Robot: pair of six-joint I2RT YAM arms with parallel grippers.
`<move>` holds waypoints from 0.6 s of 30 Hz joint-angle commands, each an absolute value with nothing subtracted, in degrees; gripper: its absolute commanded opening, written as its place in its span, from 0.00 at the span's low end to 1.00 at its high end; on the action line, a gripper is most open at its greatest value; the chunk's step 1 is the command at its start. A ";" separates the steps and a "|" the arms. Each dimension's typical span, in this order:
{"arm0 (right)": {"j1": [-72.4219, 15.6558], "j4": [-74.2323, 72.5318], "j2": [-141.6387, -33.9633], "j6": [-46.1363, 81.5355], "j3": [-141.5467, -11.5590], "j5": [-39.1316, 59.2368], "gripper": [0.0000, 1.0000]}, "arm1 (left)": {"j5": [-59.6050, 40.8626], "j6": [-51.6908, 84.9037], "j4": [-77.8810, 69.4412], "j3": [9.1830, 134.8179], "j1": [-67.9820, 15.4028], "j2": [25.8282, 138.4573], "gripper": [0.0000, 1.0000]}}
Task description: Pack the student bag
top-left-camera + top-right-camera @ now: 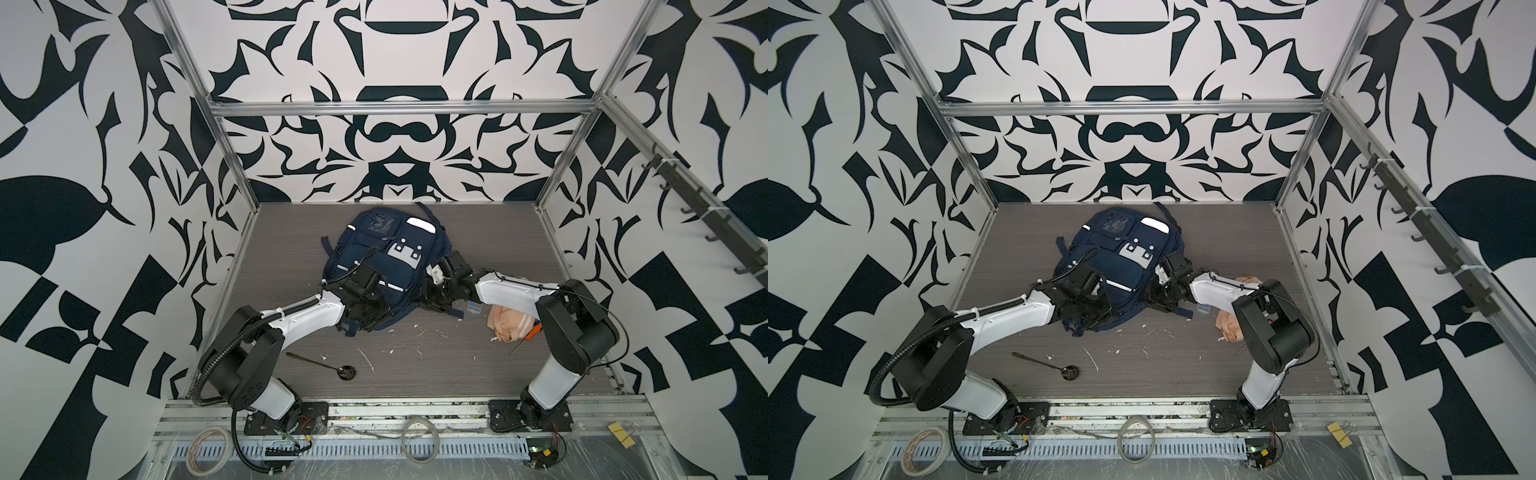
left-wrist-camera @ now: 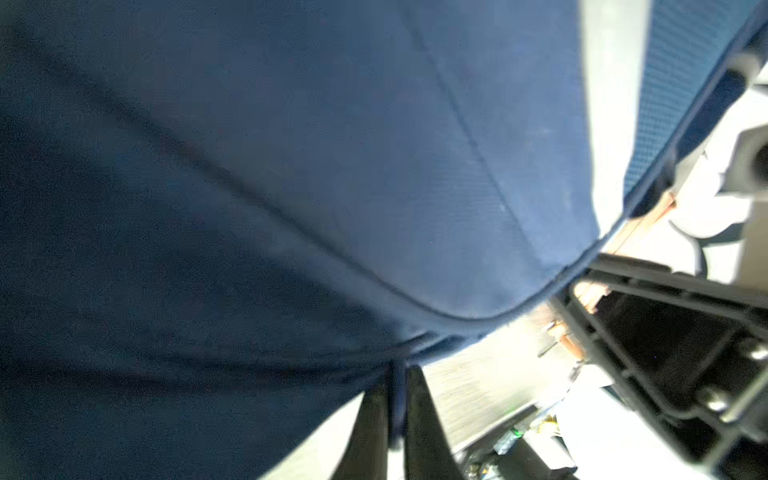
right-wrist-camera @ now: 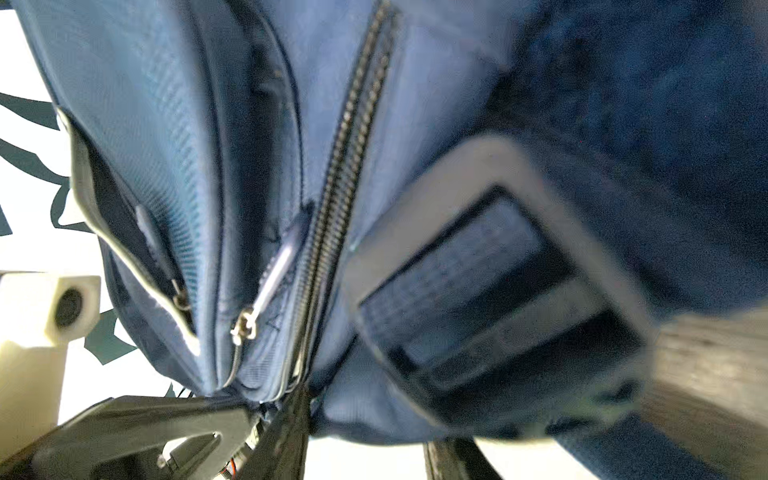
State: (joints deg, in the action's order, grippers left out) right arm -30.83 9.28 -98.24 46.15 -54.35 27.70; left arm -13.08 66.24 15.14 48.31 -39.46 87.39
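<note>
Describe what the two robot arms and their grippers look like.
Both arms have glossy white link shells between chunky black joint housings, on black bolted base plates. The left arm carries a black corrugated cable hose held by white ties; the right arm has a thin black cable. The left gripper and right gripper are black with tapered fingers.

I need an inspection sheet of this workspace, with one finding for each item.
Surface: grey table, strewn with white scraps.
Job's things: student bag lies mid-table, front up.
Clutter: black spoon, peach pouch, orange screwdriver, small clear box.
Grippers: left claw shut on the bag's edge; right claw at the bag's side, grip unclear.
Cables and tape: black hose along the left arm; grey tape roll on the front rail.
Surroundings: patterned walls, metal frame, hook rail.
</note>
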 commanded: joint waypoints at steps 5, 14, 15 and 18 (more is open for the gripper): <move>-31.11 8.17 -99.76 45.11 -53.22 26.92 0.27 | -13.33 65.37 15.20 48.22 -38.89 85.34 0.00; -30.94 8.37 -100.03 43.62 -54.04 24.63 0.00 | -11.20 54.87 30.71 52.85 -38.32 78.85 0.00; -30.86 8.69 -99.78 43.23 -54.07 24.11 0.00 | -10.40 52.76 33.37 53.84 -38.16 78.61 0.00; -30.28 10.07 -98.44 41.87 -54.31 22.11 0.00 | -8.79 47.39 39.58 55.70 -37.34 78.08 0.00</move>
